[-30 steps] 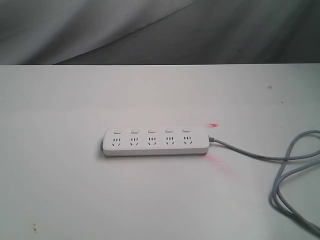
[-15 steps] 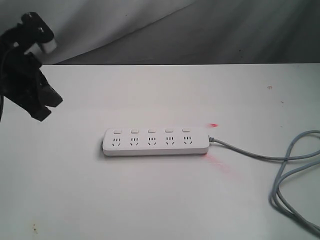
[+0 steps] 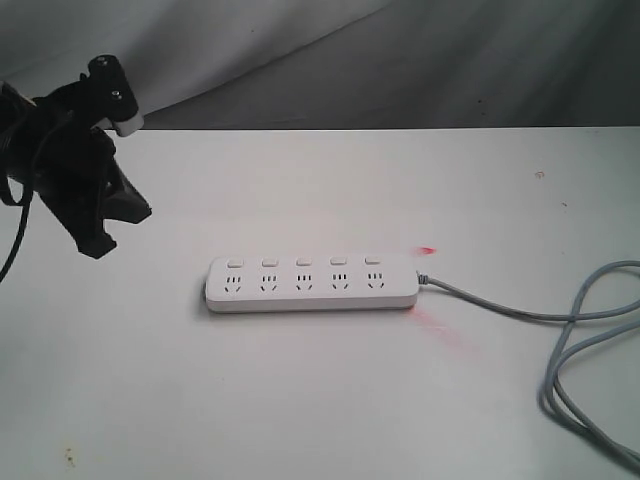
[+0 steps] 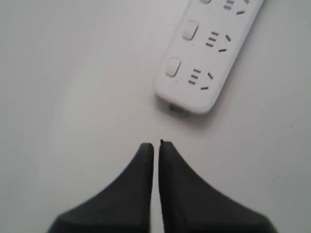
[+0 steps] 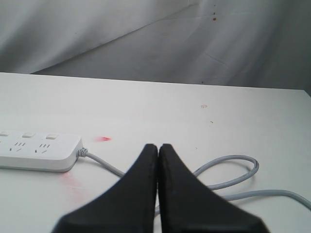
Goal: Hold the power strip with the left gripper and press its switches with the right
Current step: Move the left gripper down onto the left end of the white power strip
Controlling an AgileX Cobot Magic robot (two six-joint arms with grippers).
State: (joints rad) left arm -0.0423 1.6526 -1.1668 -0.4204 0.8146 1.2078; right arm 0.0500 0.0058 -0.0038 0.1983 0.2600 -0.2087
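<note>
Strip flat mid-surface, both claws closed and clear of it.

Surface [image 3: 330,400] white and smooth. The strip [image 3: 312,283] lies flat across its middle, and a grey cord [image 3: 560,325] leaves the strip's right end, where a red glow shows. Judged a rigid plastic bar, light, with a slick shell, so it is likely to skate under a push. Best taken across its narrow width at the free end, off the sockets. Left claw [image 4: 156,145] has its fingers pressed almost together, only a slit between them, holding nothing. It hangs above the surface beyond the free end, near but apart. Right claw [image 5: 158,146] is fully closed and empty, well back past the cord end. Switches [image 3: 302,262] are five in a row along the far edge.
</note>
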